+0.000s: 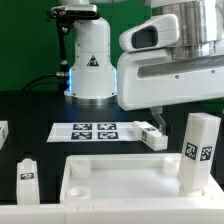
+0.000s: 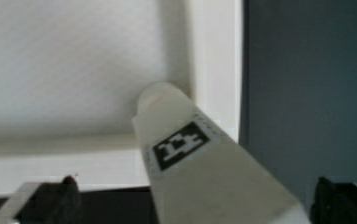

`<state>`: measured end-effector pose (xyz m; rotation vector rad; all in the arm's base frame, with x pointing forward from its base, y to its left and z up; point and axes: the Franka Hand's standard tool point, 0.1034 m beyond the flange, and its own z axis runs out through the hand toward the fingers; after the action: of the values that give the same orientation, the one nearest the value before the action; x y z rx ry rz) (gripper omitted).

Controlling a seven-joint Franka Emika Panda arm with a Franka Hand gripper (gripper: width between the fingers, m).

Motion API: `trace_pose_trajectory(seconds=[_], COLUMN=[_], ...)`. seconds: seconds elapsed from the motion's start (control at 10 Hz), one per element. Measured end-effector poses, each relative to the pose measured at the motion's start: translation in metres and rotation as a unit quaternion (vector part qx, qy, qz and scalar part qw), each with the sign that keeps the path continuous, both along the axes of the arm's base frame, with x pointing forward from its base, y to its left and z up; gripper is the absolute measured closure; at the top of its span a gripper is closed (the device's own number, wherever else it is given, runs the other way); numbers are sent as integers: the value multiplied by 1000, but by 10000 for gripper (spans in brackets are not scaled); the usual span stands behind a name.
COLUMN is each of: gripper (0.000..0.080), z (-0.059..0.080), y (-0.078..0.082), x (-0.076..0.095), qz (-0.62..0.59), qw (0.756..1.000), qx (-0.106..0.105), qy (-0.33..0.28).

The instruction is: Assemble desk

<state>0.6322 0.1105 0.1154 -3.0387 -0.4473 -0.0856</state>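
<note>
We start from the desk panel (image 1: 120, 180), the big white rimmed tray lying flat on the black table (image 1: 30, 110) at the near edge of the exterior view. On its corner toward the exterior view's right an upright leg (image 1: 198, 150) stands with its square tag facing us. We judge it to be sitting in that corner's socket, though the joint itself is hidden and we cannot tell how firmly it is seated. In the wrist view the same leg (image 2: 193, 150) rises between the two dark fingers (image 2: 50, 200) of the gripper (image 2: 198, 200). The jaws are spread wide, with a clear gap on each side, so nothing is pinched. A second leg (image 1: 27, 172) lies on the table just off the panel's end toward the exterior view's left. A third leg (image 1: 152, 135) lies on its side behind the panel, at the end of the marker board (image 1: 95, 130). The robot arm (image 1: 170, 60) looms above the panel's right-hand corner. We read this as the first leg about to be gripped. The next move calls for closing the jaws on that same leg.
</note>
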Motion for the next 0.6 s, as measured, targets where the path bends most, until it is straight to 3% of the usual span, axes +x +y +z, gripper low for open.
trace_pose_trajectory(seconds=[0.3,0.4,0.5,0.6], gripper=[180,364,364,511], z=[-2,-2,-2,-2], y=[2,3,4,1], x=[1,1,0,1], qz=[-8,-14,-65,-95], qw=[1000,1000,998,995], qx=[1,2,5,5], qy=[3,4,8,10])
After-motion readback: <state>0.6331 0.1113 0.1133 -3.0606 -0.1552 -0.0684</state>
